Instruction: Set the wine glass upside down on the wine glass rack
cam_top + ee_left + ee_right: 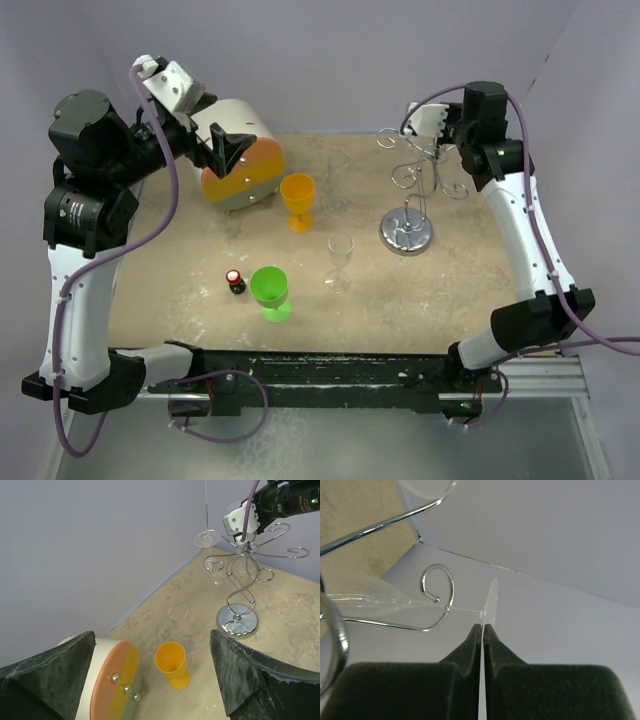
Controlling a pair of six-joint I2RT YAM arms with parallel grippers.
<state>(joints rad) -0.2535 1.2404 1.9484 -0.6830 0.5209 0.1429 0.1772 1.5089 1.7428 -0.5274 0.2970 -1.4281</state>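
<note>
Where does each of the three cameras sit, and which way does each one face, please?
Top external: above and behind the arms, looking down on the table; both arms, the left gripper and the right gripper show.
Left wrist: on the left arm, facing across the table at the wine glass rack; its open fingers frame the bottom.
Right wrist: up at the rack's arms, facing the wall; its shut fingers pinch the wine glass foot.
Shared: top and left wrist both show rack, right gripper, orange cup.
</note>
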